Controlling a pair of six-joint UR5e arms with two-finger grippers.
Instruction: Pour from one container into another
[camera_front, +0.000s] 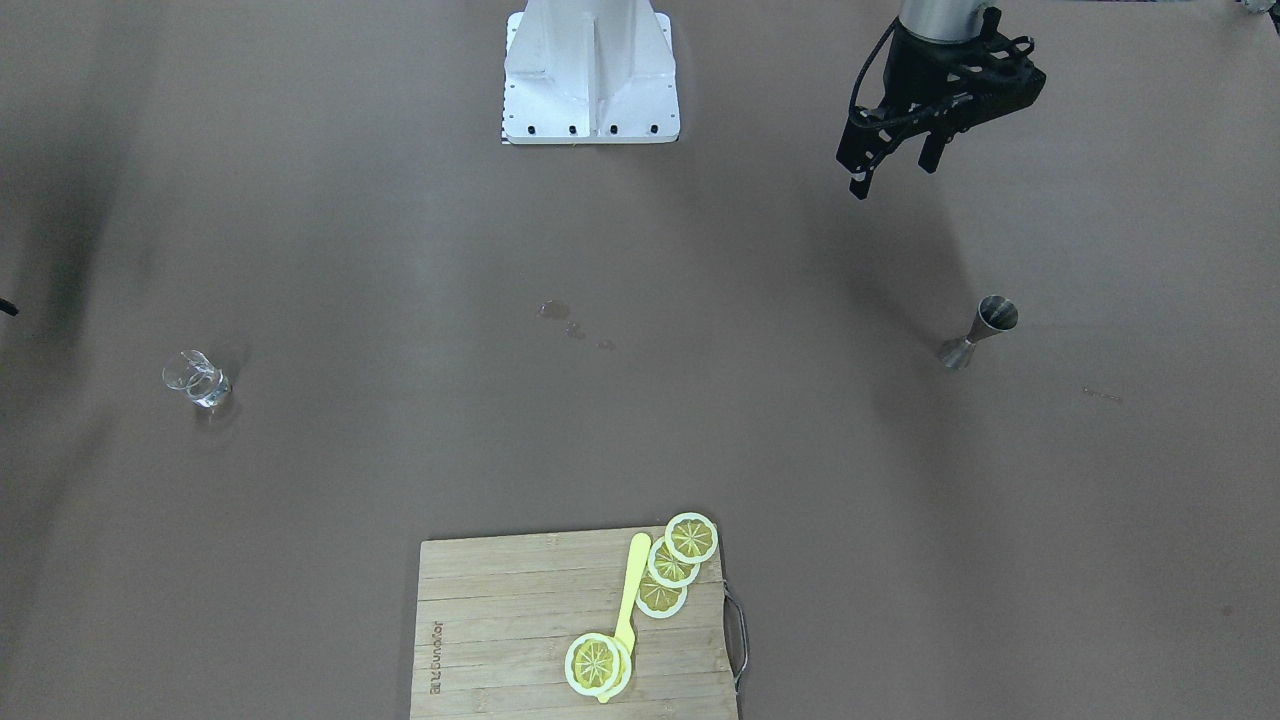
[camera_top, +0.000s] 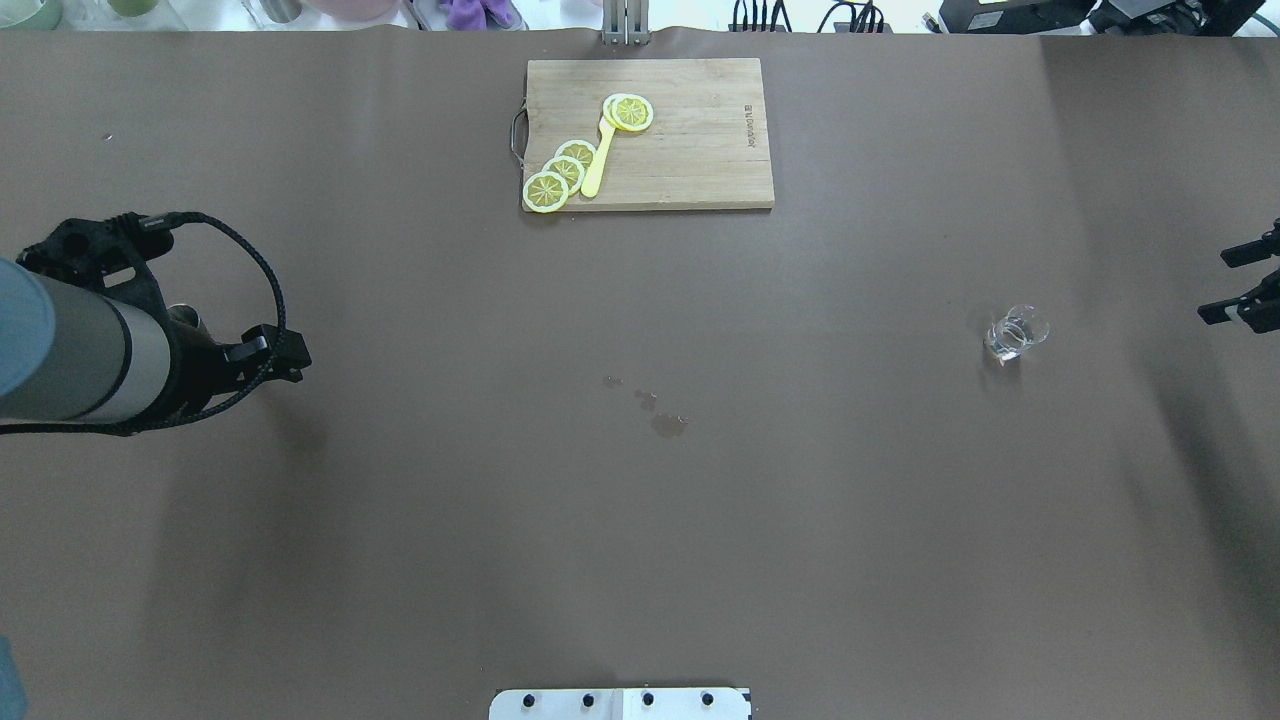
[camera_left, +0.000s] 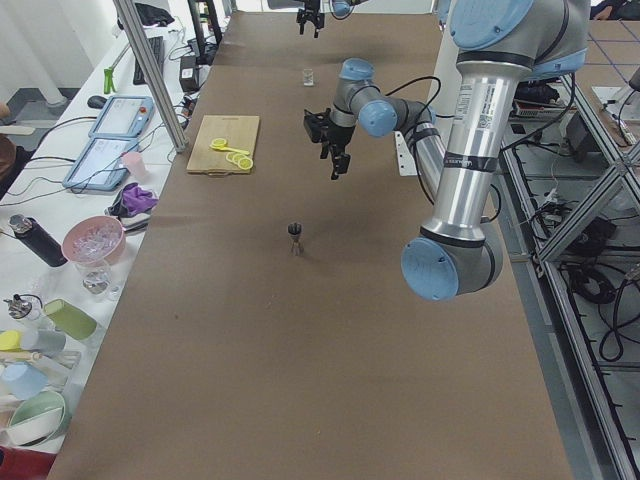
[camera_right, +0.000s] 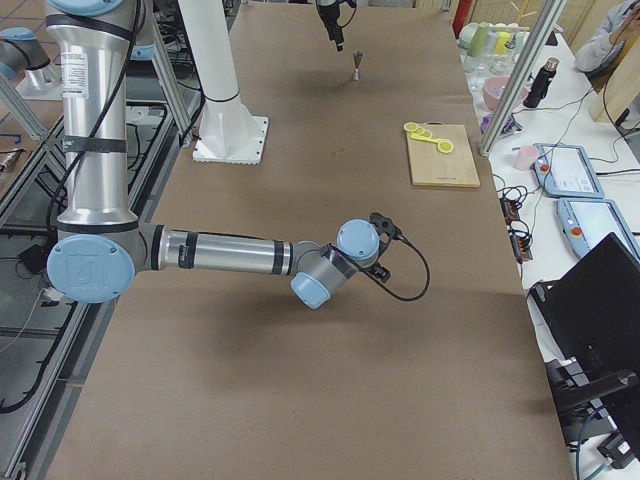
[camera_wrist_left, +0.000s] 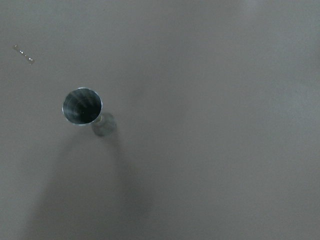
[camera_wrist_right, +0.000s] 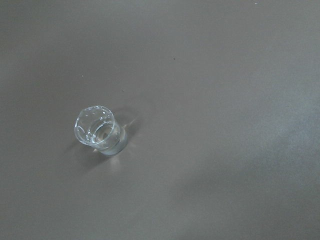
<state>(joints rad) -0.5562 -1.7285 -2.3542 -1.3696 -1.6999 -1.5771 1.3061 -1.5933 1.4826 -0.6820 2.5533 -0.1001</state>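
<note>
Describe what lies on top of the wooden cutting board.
On the cutting board: three overlapping lemon slices, a yellow utensil, and two more overlapping slices covering the utensil's end, so that end's shape is hidden.

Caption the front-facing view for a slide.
Tiny clear glass cup and dark steel hourglass jigger stand far apart on the brown table; the open left gripper hangs on the jigger's side.

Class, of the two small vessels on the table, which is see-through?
The glass cup; the jigger is opaque grey metal, hourglass-shaped.
</note>
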